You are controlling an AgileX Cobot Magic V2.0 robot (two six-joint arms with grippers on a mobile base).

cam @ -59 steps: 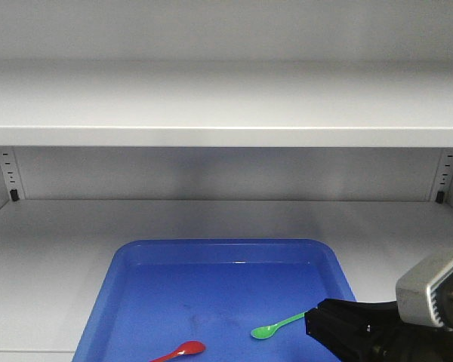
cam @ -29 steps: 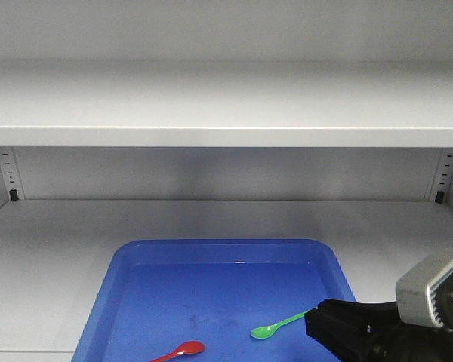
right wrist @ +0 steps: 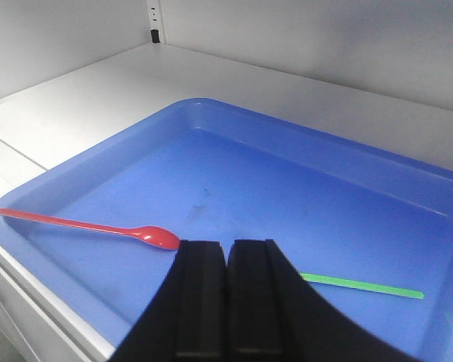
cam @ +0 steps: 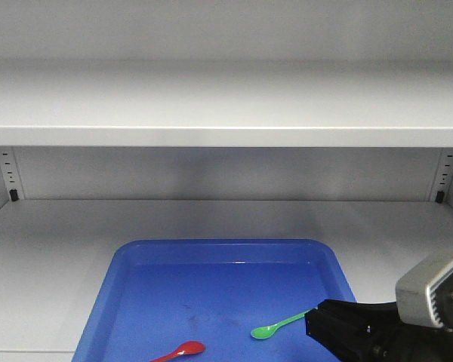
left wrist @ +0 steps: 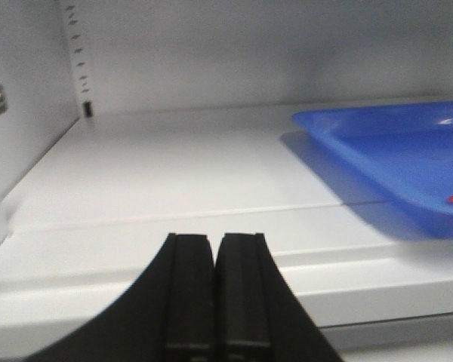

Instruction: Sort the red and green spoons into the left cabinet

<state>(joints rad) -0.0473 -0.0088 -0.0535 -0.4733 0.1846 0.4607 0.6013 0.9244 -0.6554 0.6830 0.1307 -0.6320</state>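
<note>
- A blue tray lies on the lower shelf of the light grey cabinet, its near edge at the shelf front; bare shelf runs to its left and far side.
- Slotted upright rails stand at the far corners, one on each side.
- Two spoons lie flat in the tray, apart from each other: one red spoon near the front edge, one green spoon to its right and slightly farther in.
- In the right wrist view the red spoon's handle points left toward the tray's near-left corner, and the green spoon's handle runs right; its bowl is hidden behind the gripper.
- The right gripper hovers over the tray's near edge, jaws pressed together with nothing between them, tips just beside the green spoon's handle end.
- The left gripper sits low at the shelf's front left, jaws together and empty, well left of the tray.
- One tray, two spoons, two grippers.
- Against the earlier frames nothing has visibly shifted: spoons, tray and right arm hold the same places.
</note>
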